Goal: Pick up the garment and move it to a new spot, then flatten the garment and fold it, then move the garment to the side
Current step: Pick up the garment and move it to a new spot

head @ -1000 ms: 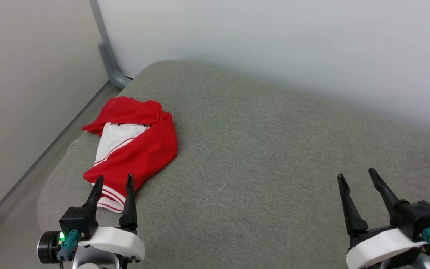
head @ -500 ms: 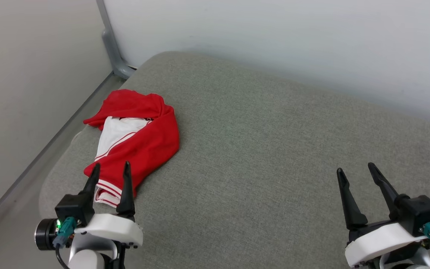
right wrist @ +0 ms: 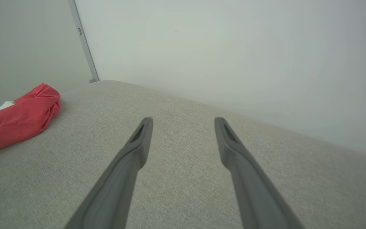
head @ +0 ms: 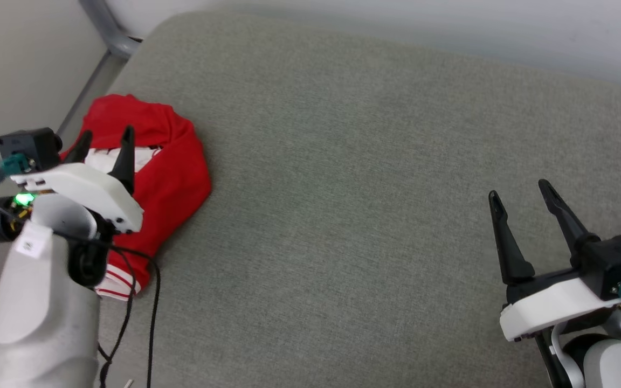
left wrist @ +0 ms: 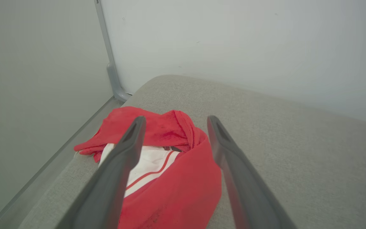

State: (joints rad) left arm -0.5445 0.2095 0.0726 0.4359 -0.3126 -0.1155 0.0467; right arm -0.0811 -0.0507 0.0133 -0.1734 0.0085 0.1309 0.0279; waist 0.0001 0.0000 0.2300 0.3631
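Item: crumpled red jersey T-shirt, white sleeve, striped trim, heaped on the grey fabric cushion near the grey metal corner post. Handling, I judge: light, limp, will sag when lifted; take a raised red fold on top. My left fingers spread apart over it, holding nothing; my right fingers equally spread, empty, far from the post. Left wrist view shows the sleeve's red stripes (right wrist view gives merely a red edge).
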